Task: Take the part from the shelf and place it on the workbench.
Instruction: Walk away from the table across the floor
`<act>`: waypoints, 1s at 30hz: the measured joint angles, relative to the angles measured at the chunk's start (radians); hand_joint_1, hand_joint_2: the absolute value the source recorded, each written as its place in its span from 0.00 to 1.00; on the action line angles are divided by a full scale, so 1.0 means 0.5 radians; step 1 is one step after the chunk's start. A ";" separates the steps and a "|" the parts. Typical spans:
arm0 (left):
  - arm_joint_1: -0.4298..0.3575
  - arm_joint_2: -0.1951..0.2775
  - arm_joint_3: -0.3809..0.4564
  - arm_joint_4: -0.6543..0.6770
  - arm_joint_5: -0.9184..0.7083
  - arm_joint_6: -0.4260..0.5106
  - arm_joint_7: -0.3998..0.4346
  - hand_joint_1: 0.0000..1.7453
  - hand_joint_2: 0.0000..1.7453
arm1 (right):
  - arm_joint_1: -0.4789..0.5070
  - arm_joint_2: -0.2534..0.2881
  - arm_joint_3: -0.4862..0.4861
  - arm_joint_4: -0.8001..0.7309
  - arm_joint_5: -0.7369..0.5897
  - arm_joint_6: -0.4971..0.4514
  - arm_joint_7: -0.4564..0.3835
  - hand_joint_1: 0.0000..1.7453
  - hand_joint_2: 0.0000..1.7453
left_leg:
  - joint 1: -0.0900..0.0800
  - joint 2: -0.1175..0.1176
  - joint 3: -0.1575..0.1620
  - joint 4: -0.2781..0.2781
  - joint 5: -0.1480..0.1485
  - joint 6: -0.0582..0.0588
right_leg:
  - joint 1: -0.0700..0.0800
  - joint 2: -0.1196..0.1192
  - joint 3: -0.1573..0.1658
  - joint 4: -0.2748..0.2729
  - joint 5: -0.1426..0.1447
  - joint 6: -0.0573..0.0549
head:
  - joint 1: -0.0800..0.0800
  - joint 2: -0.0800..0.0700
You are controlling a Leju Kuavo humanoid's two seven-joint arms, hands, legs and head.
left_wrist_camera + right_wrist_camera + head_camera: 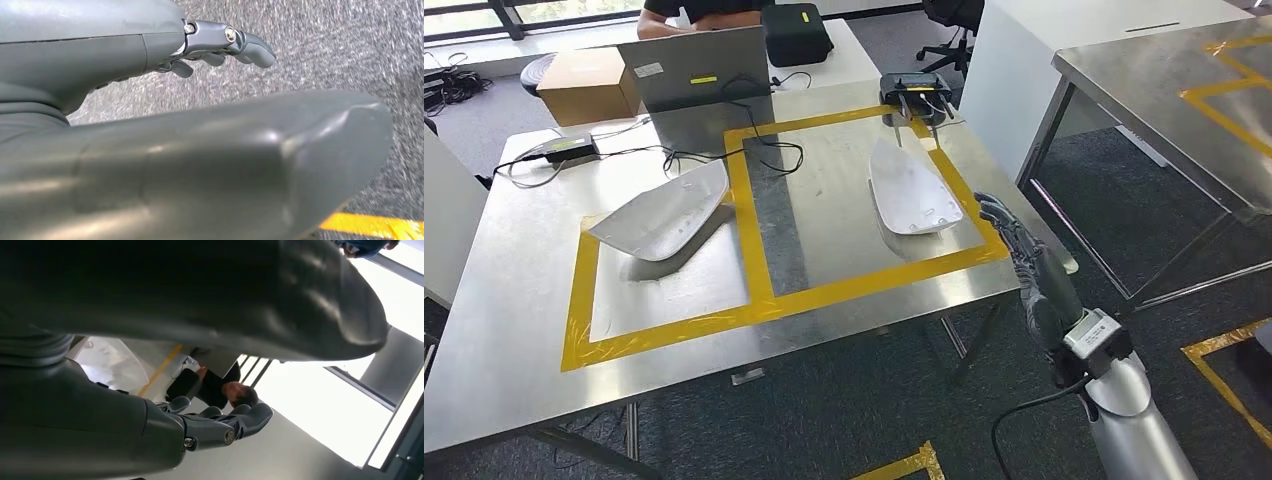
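Right of centre in the head view, inside the right-hand yellow taped rectangle (pixel 864 285) on the steel worktop (pixel 514 330): white part (pixel 911 188), a smooth, glossy, shallow shell, teardrop-shaped, lying flat with its hollow side up. Long axis running from the upper middle of the frame toward the lower right; narrow tip pointing at the top of the frame, broad rounded end nearest the lower right. Just beyond the tip, a black device (pixel 916 92) with thin antennae, close to the part, contact not clear.

Left of centre, in the left-hand taped rectangle: second white part (pixel 664 212), same moulded shell, resting tilted on its edge, pointed end toward the upper right, well apart from the first.

At the lower right of the frame: right hand (pixel 1024 262) on a silver arm, raised beside the worktop's corner, dark fingers extended and slightly apart, holding nothing, fingertips near the broad end of the part but not touching it. Same hand in the right wrist view (pixel 210 427), fingers loosely bent, empty.

Left hand (pixel 220 42) in the left wrist view, hanging over speckled grey carpet (pixel 325 55), fingers gently curved and apart, gripping nothing.

Toward the upper left of the head view: cardboard box (pixel 587 84), grey laptop lid (pixel 696 68), black cables (pixel 674 155) trailing across brushed metal.
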 joint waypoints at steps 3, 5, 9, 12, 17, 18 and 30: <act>0.033 0.013 0.002 -0.002 -0.034 -0.015 -0.017 0.00 0.00 | 0.085 0.068 0.028 0.006 0.078 -0.151 -0.003 0.00 0.00 | 0.000 0.008 -0.073 0.001 0.069 0.019 | -0.003 0.001 -0.093 0.347 -0.297 0.017 | 0.008 0.000; 0.053 0.022 0.002 -0.003 -0.057 -0.024 -0.031 0.00 0.00 | 0.161 0.130 0.038 0.010 0.106 -0.247 0.031 0.00 0.00 | -0.004 0.009 -0.131 0.010 0.112 0.018 | -0.002 0.001 -0.090 0.517 -0.335 0.018 | 0.011 0.000; 0.076 0.034 0.002 -0.004 -0.048 -0.009 -0.046 0.00 0.00 | 0.290 0.266 0.040 0.014 0.207 -0.429 0.105 0.00 0.00 | -0.009 0.008 -0.226 0.040 0.173 -0.006 | 0.012 -0.001 0.272 0.123 -0.238 -0.025 | 0.010 0.000; 0.080 0.047 0.002 -0.004 -0.080 -0.002 -0.020 0.00 0.00 | 0.350 0.357 0.013 0.049 0.286 -0.513 0.118 0.00 0.00 | -0.006 0.012 -0.231 0.037 0.209 -0.048 | 0.037 0.000 0.378 -0.061 -0.259 -0.064 | 0.009 0.000; 0.094 0.098 0.001 -0.005 -0.090 0.007 -0.005 0.00 0.00 | 0.436 0.461 -0.066 0.201 0.278 -0.471 0.088 0.00 0.00 | 0.005 0.007 -0.307 0.241 -0.031 -0.108 | 0.023 -0.008 0.295 -0.101 -0.151 -0.125 | -0.001 0.000; 0.094 0.110 0.001 -0.006 -0.081 0.011 -0.012 0.00 0.00 | 0.446 0.477 -0.089 0.246 0.256 -0.443 0.080 0.00 0.00 | 0.006 0.006 -0.331 0.363 -0.124 -0.116 | 0.023 -0.009 0.265 -0.099 -0.127 -0.129 | -0.004 0.000; 0.084 0.115 0.003 -0.006 -0.029 -0.006 -0.047 0.00 0.00 | 0.355 0.595 -0.422 0.815 0.273 -0.375 0.166 0.00 0.00 | 0.000 -0.001 0.028 0.020 -0.039 -0.019 | 0.010 -0.006 0.023 -0.005 0.012 -0.012 | -0.010 0.000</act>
